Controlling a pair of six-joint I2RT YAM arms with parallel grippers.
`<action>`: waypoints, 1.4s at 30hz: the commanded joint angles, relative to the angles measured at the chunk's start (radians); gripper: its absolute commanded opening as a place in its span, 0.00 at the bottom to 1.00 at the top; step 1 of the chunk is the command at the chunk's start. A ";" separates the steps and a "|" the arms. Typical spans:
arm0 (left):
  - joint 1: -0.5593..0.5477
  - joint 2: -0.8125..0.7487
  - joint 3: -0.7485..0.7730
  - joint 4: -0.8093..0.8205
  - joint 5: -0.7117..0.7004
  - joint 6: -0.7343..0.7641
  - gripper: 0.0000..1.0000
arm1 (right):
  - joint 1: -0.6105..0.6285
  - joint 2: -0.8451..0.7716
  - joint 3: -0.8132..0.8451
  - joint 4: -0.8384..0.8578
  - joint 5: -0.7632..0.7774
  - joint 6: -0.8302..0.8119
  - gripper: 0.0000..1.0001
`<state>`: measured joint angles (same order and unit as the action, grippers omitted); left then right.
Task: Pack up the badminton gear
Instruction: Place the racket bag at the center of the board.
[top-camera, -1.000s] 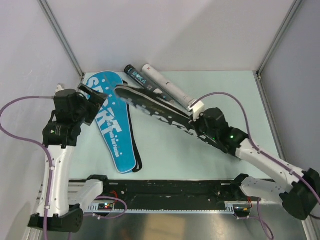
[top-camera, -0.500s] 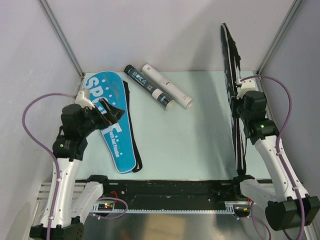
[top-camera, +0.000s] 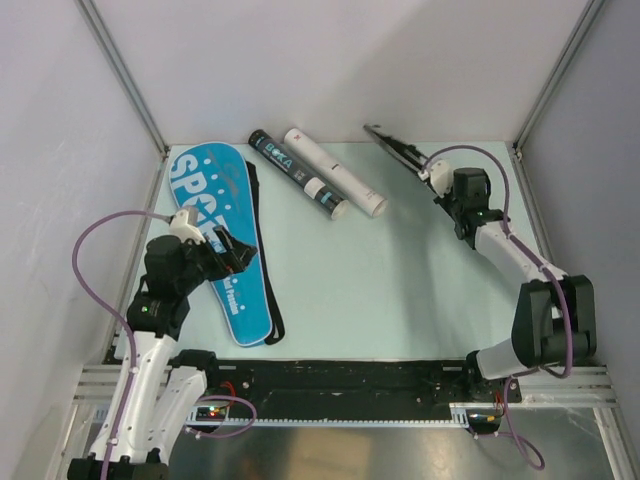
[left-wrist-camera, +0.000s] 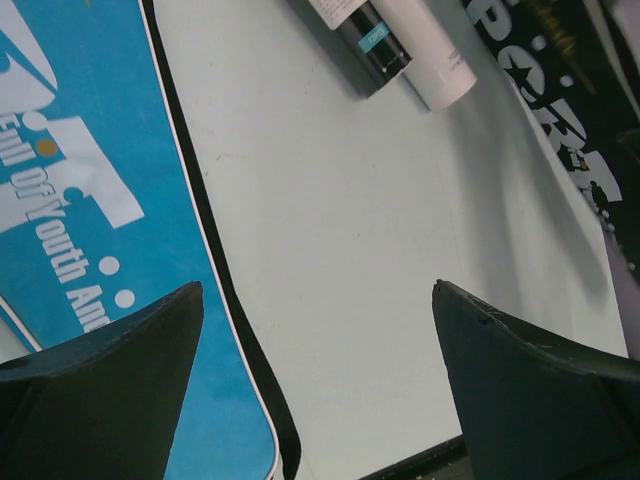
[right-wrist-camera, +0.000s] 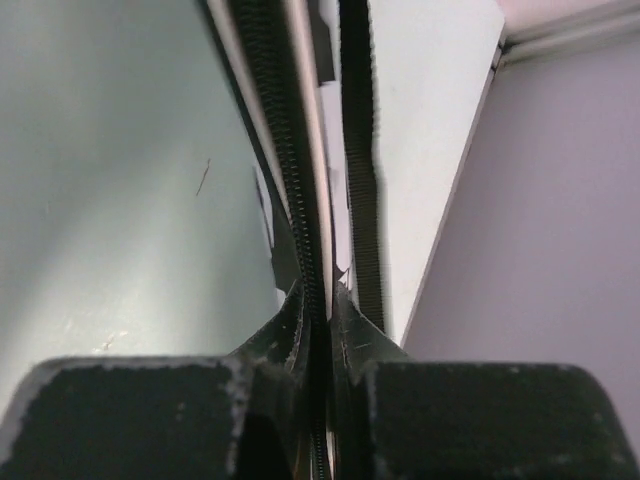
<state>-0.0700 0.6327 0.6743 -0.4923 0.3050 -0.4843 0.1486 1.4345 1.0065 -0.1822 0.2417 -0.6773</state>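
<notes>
The left gripper (top-camera: 238, 251) has its jaws wide apart and holds nothing. Just below it and to its left lies the blue bag (top-camera: 203, 215), flat, with its long axis running forward from the gripper. Farther ahead and to its right lie the black tube (top-camera: 290, 170) and the white tube (top-camera: 335, 172), side by side. The right gripper (right-wrist-camera: 318, 305) is pinched on the zipper edge of the black bag (top-camera: 392, 146), which stretches straight ahead of it. I judge that the right arm is nearer to the tubes.
</notes>
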 joint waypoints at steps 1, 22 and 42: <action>-0.005 -0.025 0.009 0.062 -0.021 0.038 0.98 | 0.010 0.050 0.042 0.231 0.073 -0.196 0.00; -0.004 -0.032 0.014 0.031 -0.045 0.053 0.99 | 0.137 0.032 0.151 -0.341 0.326 0.229 0.92; -0.005 -0.098 0.012 0.097 0.114 0.060 1.00 | 0.515 -0.579 -0.100 -0.324 -0.068 1.173 0.99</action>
<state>-0.0700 0.5648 0.6743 -0.4667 0.3450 -0.4435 0.5770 0.9676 1.0103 -0.6117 0.2134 0.2882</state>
